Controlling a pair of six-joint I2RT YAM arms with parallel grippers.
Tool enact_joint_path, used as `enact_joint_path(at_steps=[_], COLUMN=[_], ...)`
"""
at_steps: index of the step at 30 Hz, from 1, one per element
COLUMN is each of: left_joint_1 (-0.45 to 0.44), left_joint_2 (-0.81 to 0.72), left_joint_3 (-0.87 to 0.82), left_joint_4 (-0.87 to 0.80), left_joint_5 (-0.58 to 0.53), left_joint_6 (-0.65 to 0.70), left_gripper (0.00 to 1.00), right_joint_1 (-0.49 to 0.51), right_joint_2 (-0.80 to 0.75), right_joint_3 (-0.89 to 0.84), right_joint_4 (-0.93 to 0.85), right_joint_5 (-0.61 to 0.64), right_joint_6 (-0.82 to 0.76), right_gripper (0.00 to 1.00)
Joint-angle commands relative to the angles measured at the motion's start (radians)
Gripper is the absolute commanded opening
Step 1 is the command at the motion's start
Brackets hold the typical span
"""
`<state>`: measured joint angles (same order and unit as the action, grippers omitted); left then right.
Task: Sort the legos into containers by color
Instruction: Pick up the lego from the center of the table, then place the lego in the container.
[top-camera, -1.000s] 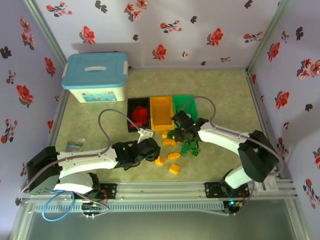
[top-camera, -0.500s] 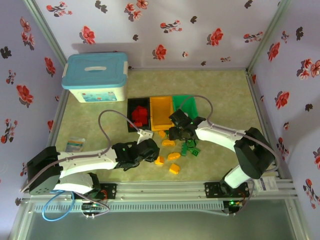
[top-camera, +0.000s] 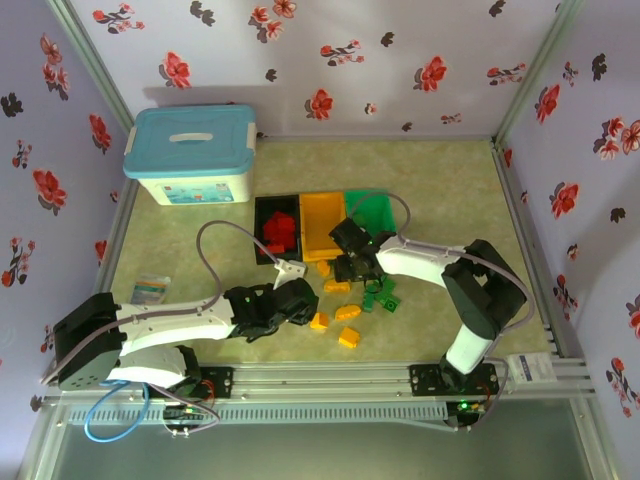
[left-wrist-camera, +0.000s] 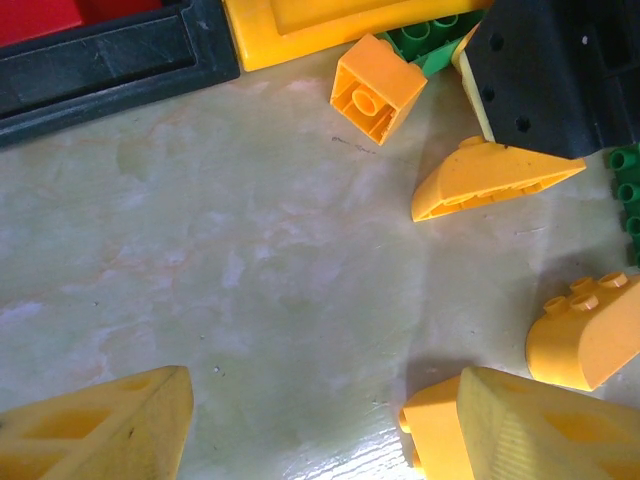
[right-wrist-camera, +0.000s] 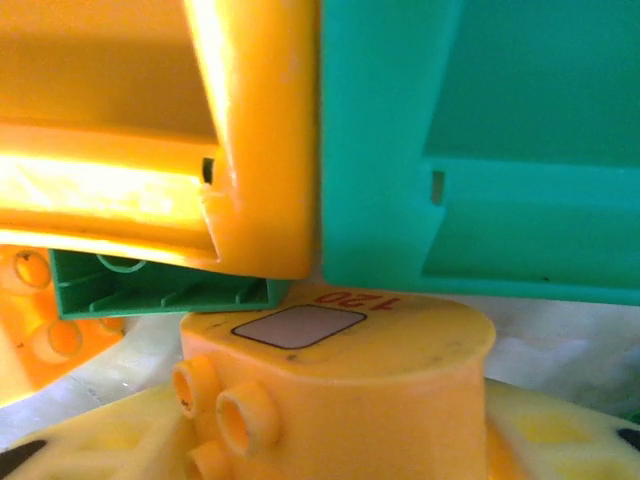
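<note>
Three containers stand in a row: black (top-camera: 262, 215) with red legos (top-camera: 281, 232) in it, orange (top-camera: 322, 222) and green (top-camera: 372, 212). In front of them orange legos (top-camera: 347, 312) and green legos (top-camera: 378, 296) lie loose. My right gripper (top-camera: 352, 265) is at the near corner where the orange bin (right-wrist-camera: 250, 150) and the green bin (right-wrist-camera: 480, 150) meet. It is closing on an orange lego (right-wrist-camera: 340, 390) printed "120". My left gripper (left-wrist-camera: 325, 380) hovers low over bare table, open, with an orange lego (left-wrist-camera: 430, 425) below its right finger.
A white box with a blue lid (top-camera: 192, 152) stands at the back left, and a small packet (top-camera: 151, 289) lies at the left. A green lego (right-wrist-camera: 150, 288) is wedged under the orange bin's near corner. Flowered walls close in three sides.
My right gripper has shifted left from over the green legos to the front of the orange bin and is now closing on an orange lego. The left arm has not moved.
</note>
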<state>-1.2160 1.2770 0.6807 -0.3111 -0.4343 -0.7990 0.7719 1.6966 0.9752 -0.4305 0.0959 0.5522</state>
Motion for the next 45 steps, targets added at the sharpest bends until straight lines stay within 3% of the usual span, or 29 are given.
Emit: enact_joint_path(at_steps=[1, 9, 17, 25, 27, 28, 29, 30, 31, 39, 45], left_joint_1=[0.009, 0.013, 0.012, -0.013, -0.026, -0.036, -0.049, -0.057, -0.067, -0.096, -0.097], left_joint_2=[-0.019, 0.0, -0.009, 0.022, 0.031, 0.037, 0.044, 0.05, 0.06, 0.126, 0.162], left_joint_3=[-0.016, 0.0, 0.0, 0.033, 0.04, 0.044, 0.045, 0.045, 0.043, 0.053, 0.054], left_joint_4=[0.01, 0.012, 0.025, -0.011, -0.017, -0.021, -0.022, -0.019, -0.014, 0.042, 0.064], left_joint_5=[-0.017, -0.016, -0.006, 0.014, 0.027, 0.029, 0.029, 0.029, 0.029, 0.064, 0.121], left_joint_6=[0.0, 0.012, 0.032, 0.03, 0.024, 0.02, 0.016, 0.009, 0.0, -0.006, 0.0], left_gripper=[0.71, 0.7, 0.7, 0.74, 0.75, 0.76, 0.77, 0.77, 0.78, 0.78, 0.79], right_joint_1=[0.006, 0.006, 0.001, -0.026, -0.029, -0.029, -0.033, -0.034, -0.034, -0.029, -0.03], right_joint_2=[-0.014, -0.1, -0.281, -0.074, -0.009, 0.019, 0.045, 0.061, 0.069, -0.08, -0.268], right_joint_3=[0.021, 0.0, 0.045, 0.333, 0.391, 0.418, 0.445, 0.471, 0.495, 0.419, 0.213], right_joint_4=[-0.002, -0.046, -0.14, -0.191, -0.197, -0.199, -0.207, -0.223, -0.24, -0.24, -0.19], right_joint_5=[0.001, 0.029, 0.097, 0.055, 0.048, 0.049, 0.055, 0.063, 0.079, 0.122, 0.11], right_joint_6=[0.0, 0.009, -0.03, -0.114, -0.123, -0.127, -0.129, -0.131, -0.132, -0.129, -0.093], right_gripper=[0.48, 0.35, 0.36, 0.38, 0.45, 0.56, 0.77, 0.91, 0.98, 0.99, 0.99])
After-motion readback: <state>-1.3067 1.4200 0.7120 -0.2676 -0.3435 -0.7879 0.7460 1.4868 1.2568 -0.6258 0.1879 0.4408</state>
